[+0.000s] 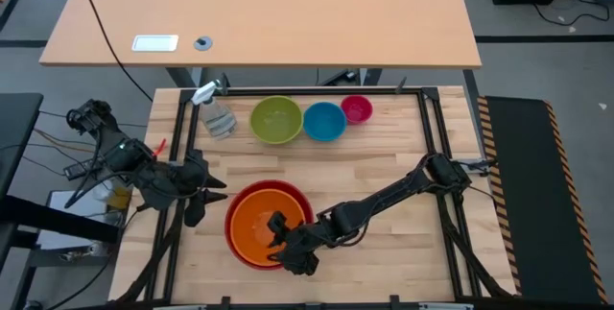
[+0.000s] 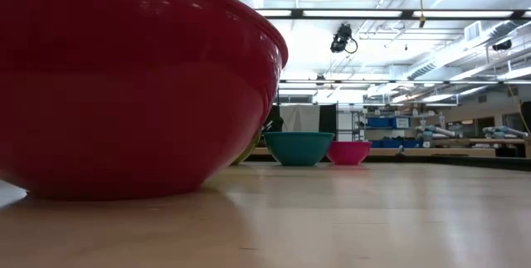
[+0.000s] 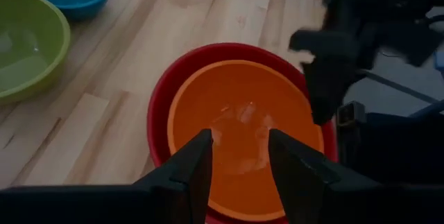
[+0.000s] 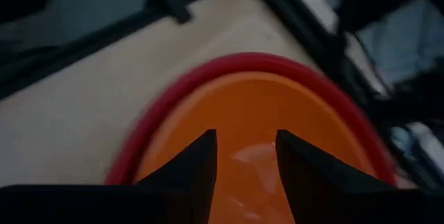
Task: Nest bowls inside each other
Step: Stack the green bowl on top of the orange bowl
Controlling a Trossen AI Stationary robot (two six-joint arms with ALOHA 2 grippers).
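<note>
The orange bowl (image 1: 255,229) sits nested inside the red bowl (image 1: 231,236) near the table's front middle; the red bowl rests on its base (image 2: 116,187). My right gripper (image 1: 281,239) hangs open just above the orange bowl's right side (image 4: 257,106), fingers apart and touching nothing. My left gripper (image 1: 209,201) waits left of the red bowl, its fingers (image 3: 201,168) apart with nothing between them. The green bowl (image 1: 276,119), blue bowl (image 1: 324,121) and pink bowl (image 1: 356,109) stand in a row at the far side.
A clear spray bottle (image 1: 215,113) lies left of the green bowl at the far left. A black frame (image 1: 434,128) borders the table's sides. Bare wood lies between the far row and the nested bowls, and on the right half.
</note>
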